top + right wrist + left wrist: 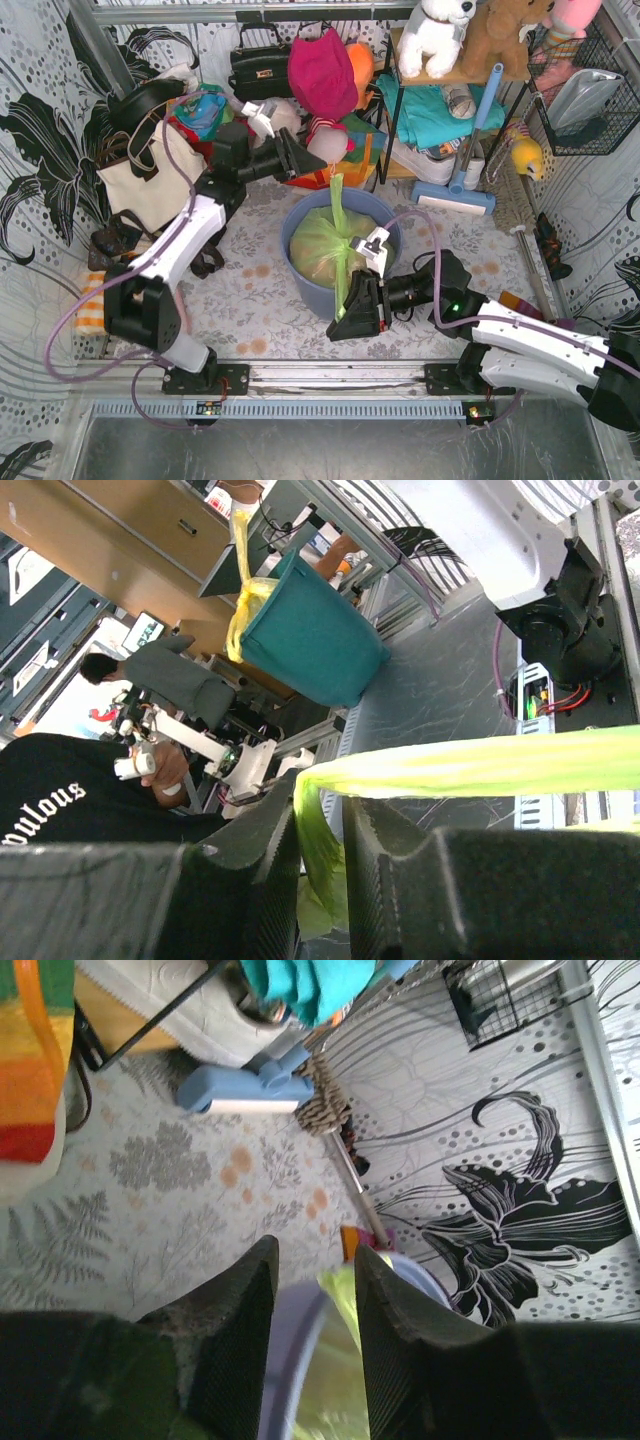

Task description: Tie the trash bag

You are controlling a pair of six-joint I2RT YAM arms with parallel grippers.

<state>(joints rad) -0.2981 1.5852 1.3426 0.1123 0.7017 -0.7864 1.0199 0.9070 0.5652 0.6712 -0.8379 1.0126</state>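
The lime-green trash bag (322,252) sits in the round blue-grey bin (308,292) at the middle of the desk (250,290), with brown paper showing through. One handle strip (338,200) stands up at the far side. The other (470,765) runs taut over the near rim into the right hand (342,318), which is clamped on it. The left hand (314,165) hovers beyond the bin's far-left rim, fingers apart, holding nothing.
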